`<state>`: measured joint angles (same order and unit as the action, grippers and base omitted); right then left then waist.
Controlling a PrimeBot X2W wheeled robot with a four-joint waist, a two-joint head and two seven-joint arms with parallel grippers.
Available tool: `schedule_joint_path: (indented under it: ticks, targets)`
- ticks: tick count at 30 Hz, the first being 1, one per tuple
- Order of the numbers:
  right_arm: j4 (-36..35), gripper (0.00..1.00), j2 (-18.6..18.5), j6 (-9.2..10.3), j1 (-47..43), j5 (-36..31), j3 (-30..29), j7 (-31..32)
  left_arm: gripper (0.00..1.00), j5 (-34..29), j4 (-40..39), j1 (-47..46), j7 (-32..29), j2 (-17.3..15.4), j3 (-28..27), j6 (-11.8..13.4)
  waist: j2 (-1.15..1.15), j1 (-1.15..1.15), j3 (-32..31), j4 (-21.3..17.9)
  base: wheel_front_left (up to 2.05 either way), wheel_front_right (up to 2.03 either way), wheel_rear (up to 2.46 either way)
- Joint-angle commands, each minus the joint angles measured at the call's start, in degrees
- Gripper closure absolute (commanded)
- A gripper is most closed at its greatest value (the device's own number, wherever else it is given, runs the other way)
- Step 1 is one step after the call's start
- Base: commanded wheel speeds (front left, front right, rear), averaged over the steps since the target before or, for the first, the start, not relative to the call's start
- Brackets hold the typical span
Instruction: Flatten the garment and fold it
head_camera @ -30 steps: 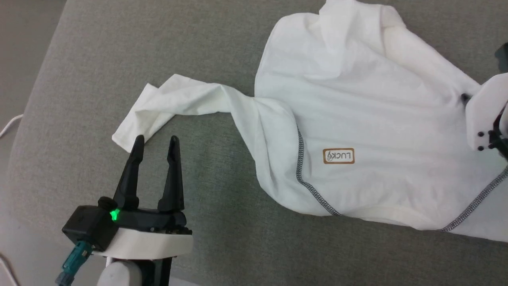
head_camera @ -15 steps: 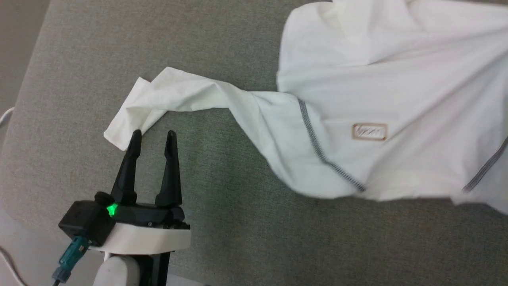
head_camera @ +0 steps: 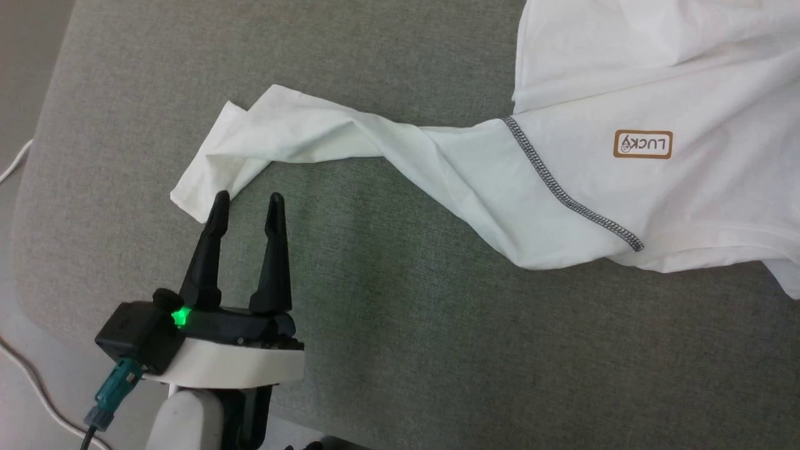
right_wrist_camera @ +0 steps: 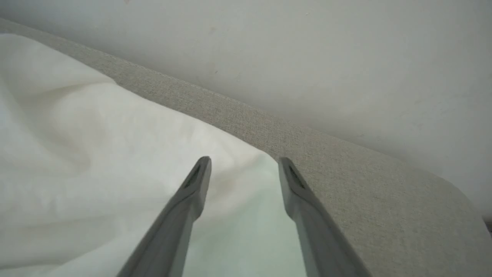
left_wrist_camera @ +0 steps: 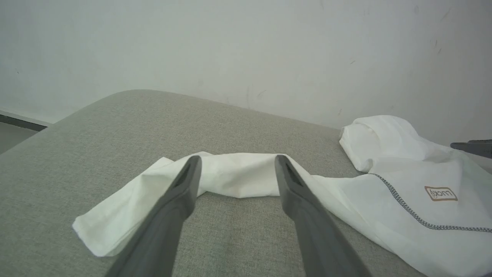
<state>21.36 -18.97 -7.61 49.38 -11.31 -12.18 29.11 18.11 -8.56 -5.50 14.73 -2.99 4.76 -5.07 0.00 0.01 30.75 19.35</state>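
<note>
The garment (head_camera: 656, 81), a white long-sleeved shirt, lies at the upper right of the head view. It has a tan-bordered LUCKY patch (head_camera: 642, 144) and a grey zigzag seam (head_camera: 562, 194). One sleeve (head_camera: 325, 134) stretches left to a crumpled cuff (head_camera: 200, 190). My left gripper (head_camera: 248, 201) stands open just below that cuff, its left fingertip at the cuff's edge. In the left wrist view the sleeve (left_wrist_camera: 234, 173) lies just beyond my open left gripper (left_wrist_camera: 238, 165). My right gripper (right_wrist_camera: 244, 165) is open over the garment's edge (right_wrist_camera: 96, 154), with nothing between the fingers.
Everything rests on a grey fabric-covered surface (head_camera: 406, 344) with a rounded left edge. Floor and a white cable (head_camera: 15, 165) lie to its left. A pale wall (left_wrist_camera: 246, 46) rises right behind the surface's far edge (right_wrist_camera: 346, 169).
The garment's body has slid right and up in the head view, drawing the sleeve straighter while the cuff stayed put. The right forearm has left the head view. The left gripper has barely moved.
</note>
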Motion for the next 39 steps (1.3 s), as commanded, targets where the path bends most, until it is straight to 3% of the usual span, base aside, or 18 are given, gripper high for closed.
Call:
schedule_joint_path:
  ticks: [1,6,11,19,24,33,39]
  targets:
    - [0.43,0.0,0.33,0.12,1.28,-0.27,0.3,-1.03,0.0,0.16,0.02,-1.27,0.27,0.12,0.04,-0.33,0.0,-0.01,-0.31,-0.44,0.0,0.0,0.0]
    - [-0.03,0.0,3.17,0.12,0.91,1.02,-1.63,-5.1,0.0,-0.46,-0.26,-1.02,0.27,0.12,-0.12,-0.32,0.0,-0.01,-2.84,-2.34,0.0,0.0,0.0]
    - [-5.26,0.0,7.57,0.12,-4.22,5.14,-3.49,-9.63,0.0,-1.55,-0.46,0.54,0.27,0.12,-0.4,-0.11,0.0,-0.01,-7.18,-4.7,0.0,0.0,0.0]
    - [-22.52,0.0,14.14,0.12,-24.49,12.64,-5.5,-17.67,0.0,-4.24,-1.68,5.58,0.27,0.0,-1.51,-0.35,0.0,-0.01,-14.76,-8.92,0.0,0.0,0.0]
    - [-32.07,0.0,16.0,0.12,-38.85,15.89,-9.03,-22.44,0.0,-6.19,-3.06,8.84,0.27,-0.37,-1.86,-0.71,0.0,-0.01,-17.42,-10.69,0.0,0.0,0.0]
    - [-30.36,0.0,16.08,0.12,-55.94,29.36,-9.1,-33.02,0.0,-8.78,-3.24,15.42,0.27,-0.43,-1.66,-0.36,0.0,-0.01,-21.62,-14.19,0.0,0.0,0.0]
    - [-29.19,0.0,16.08,0.12,-56.8,30.0,-7.21,-35.89,0.0,-11.05,-2.31,12.85,-1.13,-2.11,2.12,-1.16,0.0,-0.01,-22.73,-15.29,0.0,0.0,0.0]
